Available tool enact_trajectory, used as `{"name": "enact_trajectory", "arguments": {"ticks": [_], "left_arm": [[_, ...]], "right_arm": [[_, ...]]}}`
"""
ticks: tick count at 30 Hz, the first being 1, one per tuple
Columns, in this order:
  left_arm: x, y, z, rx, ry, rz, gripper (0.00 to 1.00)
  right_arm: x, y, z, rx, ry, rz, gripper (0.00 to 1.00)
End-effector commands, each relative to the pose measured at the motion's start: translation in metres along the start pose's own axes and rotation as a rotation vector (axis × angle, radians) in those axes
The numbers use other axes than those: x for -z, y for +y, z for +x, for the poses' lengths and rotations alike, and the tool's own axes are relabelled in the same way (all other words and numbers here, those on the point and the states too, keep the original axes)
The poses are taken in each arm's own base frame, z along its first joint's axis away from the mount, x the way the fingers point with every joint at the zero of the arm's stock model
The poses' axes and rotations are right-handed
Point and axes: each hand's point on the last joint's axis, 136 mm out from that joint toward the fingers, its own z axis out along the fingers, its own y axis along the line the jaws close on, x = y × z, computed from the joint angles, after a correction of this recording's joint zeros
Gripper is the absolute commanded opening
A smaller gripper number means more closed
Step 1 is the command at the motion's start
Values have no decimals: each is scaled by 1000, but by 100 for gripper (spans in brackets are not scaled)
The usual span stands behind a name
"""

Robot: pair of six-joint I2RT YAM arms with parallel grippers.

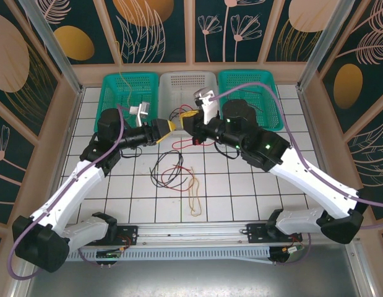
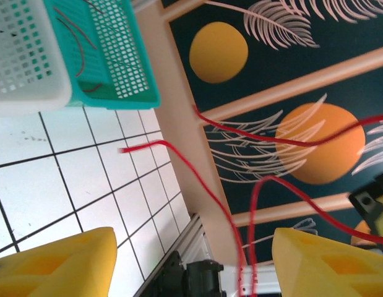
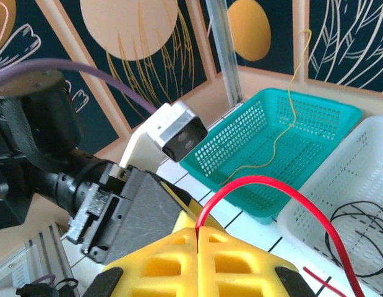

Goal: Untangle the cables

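Three baskets along far edge of table (image 1: 253, 185): white basket (image 1: 176, 93) in middle, teal basket (image 1: 111, 93) on its left, another on its right. Just in front of white basket, right gripper (image 3: 197, 238) clamped tight on red cable (image 3: 271, 185), which arcs up out of pads. Facing it, left gripper (image 2: 194, 247) spread wide, gripping nothing, red cable passing through gap. Red and black loops (image 1: 169, 173) on tiles further in front of white basket, yellowish loop (image 1: 194, 197) beside them. Black cable (image 3: 358, 226) inside white basket, yellow cable (image 3: 290, 111) in left teal basket.
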Motion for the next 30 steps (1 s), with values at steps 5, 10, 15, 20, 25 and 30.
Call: {"name": "enact_trajectory", "arguments": {"ticks": [5, 10, 15, 20, 25, 30], "left_arm": [[-8, -17, 17, -86, 91, 67, 66], [-22, -7, 34, -87, 152, 42, 56], [-25, -2, 35, -90, 160, 27, 45], [-25, -1, 34, -93, 153, 25, 27], [-24, -4, 35, -99, 154, 42, 31], [-24, -2, 38, -98, 161, 51, 32]], "right_arm": [[-8, 10, -6, 29, 5, -59, 0], [-14, 10, -5, 31, 13, -62, 0], [-15, 8, -6, 24, 3, -52, 0], [-14, 8, -6, 16, 0, -53, 0], [-11, 7, -7, 7, -13, -46, 0], [-10, 3, -7, -4, -18, -37, 0]]}}
